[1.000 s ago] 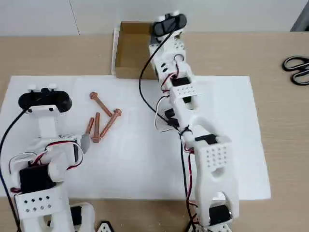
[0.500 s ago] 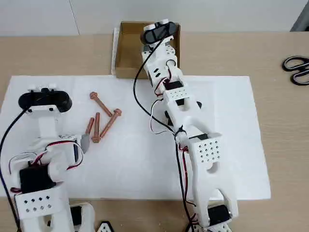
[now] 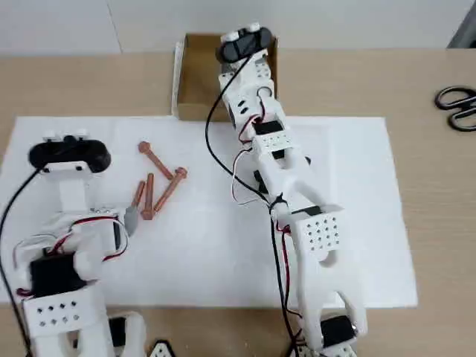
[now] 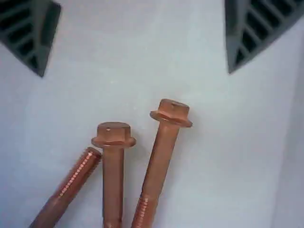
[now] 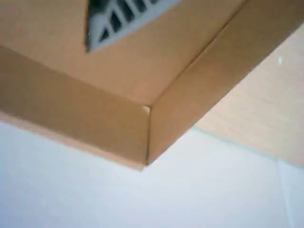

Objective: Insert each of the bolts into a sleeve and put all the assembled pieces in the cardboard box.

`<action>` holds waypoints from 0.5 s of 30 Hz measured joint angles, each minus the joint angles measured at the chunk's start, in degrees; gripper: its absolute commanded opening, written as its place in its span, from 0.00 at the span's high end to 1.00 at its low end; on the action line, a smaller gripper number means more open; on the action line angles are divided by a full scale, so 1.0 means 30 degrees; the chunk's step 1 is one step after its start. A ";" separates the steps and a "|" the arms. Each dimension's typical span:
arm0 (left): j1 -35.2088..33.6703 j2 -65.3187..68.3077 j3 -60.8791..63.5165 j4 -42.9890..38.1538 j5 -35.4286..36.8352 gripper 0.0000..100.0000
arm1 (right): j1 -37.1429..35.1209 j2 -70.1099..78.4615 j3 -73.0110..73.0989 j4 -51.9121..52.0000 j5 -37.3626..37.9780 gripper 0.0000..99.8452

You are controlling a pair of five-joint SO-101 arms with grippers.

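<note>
Several copper bolts (image 3: 158, 186) lie loose on the white sheet, left of centre. Three of them show in the left wrist view: two flanged heads (image 4: 172, 112) and one threaded end (image 4: 83, 166). My left gripper (image 4: 142, 33) hangs open just above them with nothing between its fingers; in the high view it sits at the bolts' near left (image 3: 131, 217). The cardboard box (image 3: 195, 74) stands open at the back edge of the sheet. My right arm stretches to it, and my right gripper (image 5: 124, 18) hangs over the box floor near a corner (image 5: 148, 110).
A white sheet (image 3: 208, 253) covers the middle of the wooden table. Black-handled scissors (image 3: 457, 104) lie at the far right. The right arm (image 3: 271, 160) lies lengthwise across the sheet, right of the bolts.
The right arm has swung left, carrying its wrist from the box's right wall to above the box interior. The left arm and the bolts have not moved.
</note>
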 measured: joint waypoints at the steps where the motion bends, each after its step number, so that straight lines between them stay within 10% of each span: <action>1: 0.0000 0.0000 0.0000 0.0000 0.0000 0.77 | 0.0000 0.0000 -0.0117 0.0000 0.0000 0.82; 15: 0.0000 0.0000 0.0000 0.0000 0.0000 0.77 | 0.0908 -0.6271 -0.1172 1.0110 0.0000 0.82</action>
